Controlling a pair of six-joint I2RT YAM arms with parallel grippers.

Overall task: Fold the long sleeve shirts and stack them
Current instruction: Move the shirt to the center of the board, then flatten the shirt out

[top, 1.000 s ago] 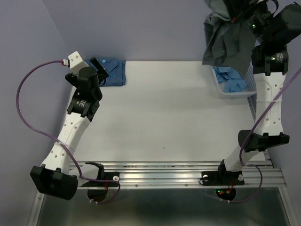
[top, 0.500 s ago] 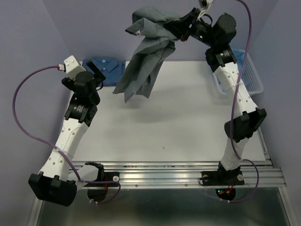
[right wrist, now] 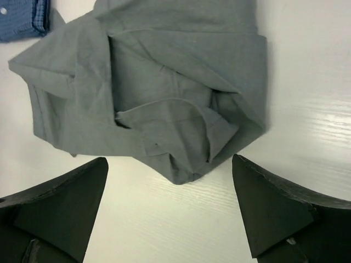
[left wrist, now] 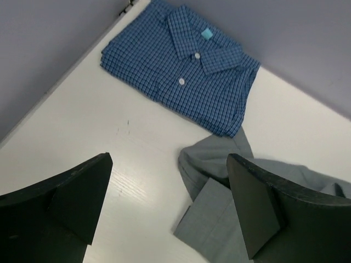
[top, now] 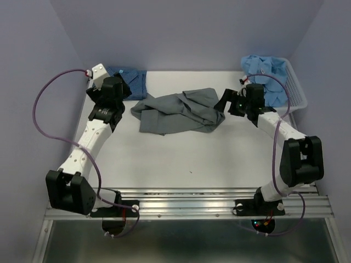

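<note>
Right gripper (right wrist: 169, 164) hangs with its jaws wide apart and nothing between them, low over the right edge of the dark grey shirt (top: 178, 112). That shirt lies in a rumpled heap in the far middle of the table (top: 192, 159), with folds doubled over each other and no sleeve or collar I can pick out with confidence. My left gripper (left wrist: 169, 164) is also spread wide and empty. It sits over bare table by the far left corner, with the grey shirt's left end just to its right. Beyond that lies the folded blue checked shirt (left wrist: 181, 66), collar up, and a tip of grey cloth reaches its near corner. More light blue shirts (top: 263, 71) are bunched in the white basket (top: 296, 93) at the far right. I judge one shirt done and the grey one at the start of its fold. Next I need both grippers down on opposite edges of the heap, pinching a single layer each and drawing it out flat, away from the folded shirt so it is not dragged.
</note>
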